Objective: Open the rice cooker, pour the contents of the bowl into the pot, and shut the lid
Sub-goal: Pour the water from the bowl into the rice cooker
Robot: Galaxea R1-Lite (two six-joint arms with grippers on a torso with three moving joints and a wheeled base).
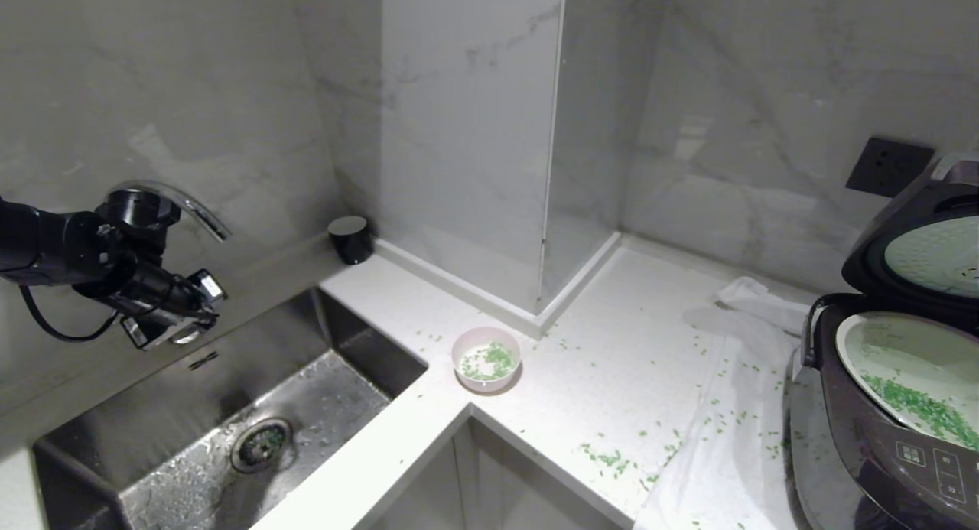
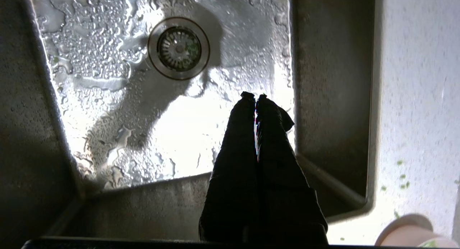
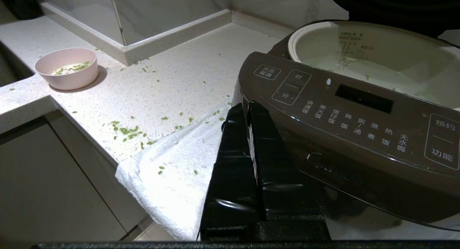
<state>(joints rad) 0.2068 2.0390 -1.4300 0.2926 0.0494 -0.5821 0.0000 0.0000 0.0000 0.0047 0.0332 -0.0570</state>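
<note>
I see the white speckled desk wrapping the corner, with a steel sink set into its left part, wet inside, a round drain in its floor. On the right, the rice cooker sits on a white towel, its lid hinged up and standing open. The pot sits in the cooker body, and a heap of the green bits lies in it. The pale pink bowl stands upright on the desk near the sink's corner, well apart from the cooker, with a few green bits inside. More bits are scattered across desk and towel. My left tool hangs above the sink, its fingers pressed together and empty. My right tool is held high, just in front of the cooker's button panel, fingers together, gripping nothing. A small dark cylinder stands by the wall.
</note>
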